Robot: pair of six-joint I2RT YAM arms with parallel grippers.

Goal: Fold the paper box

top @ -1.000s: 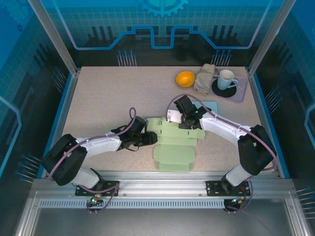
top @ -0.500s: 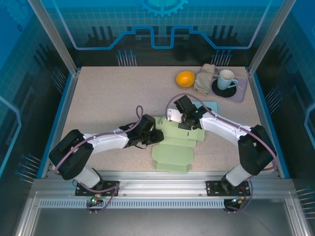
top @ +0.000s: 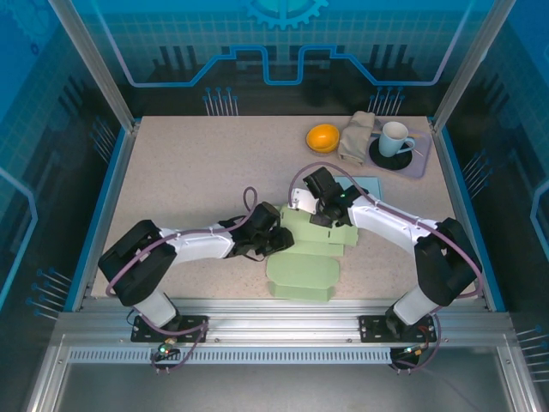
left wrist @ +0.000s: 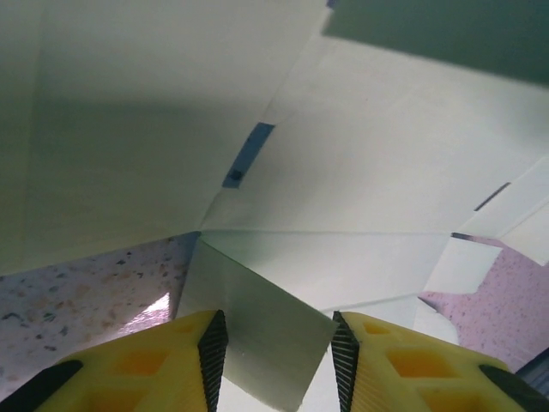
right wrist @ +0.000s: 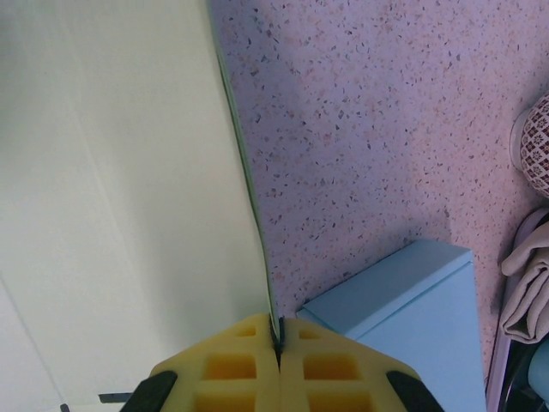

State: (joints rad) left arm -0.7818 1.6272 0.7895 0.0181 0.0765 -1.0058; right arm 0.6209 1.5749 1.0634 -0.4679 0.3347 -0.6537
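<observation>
The pale green paper box lies partly folded at the table's middle. My left gripper reaches in low at its left side. In the left wrist view its jaws stand apart, and a small green flap lies across the gap between the black pads. Large green panels rise beyond it. My right gripper sits at the box's far edge. It is shut on the thin edge of an upright green panel.
At the back right are an orange bowl, a folded beige cloth and a mug on a dark saucer. A light blue flat box lies just right of my right gripper. The table's left half is bare.
My left arm has slid right, up against the box's left side, and its jaws have narrowed. The box's left panels have been pushed up and inward. The right gripper holds still.
</observation>
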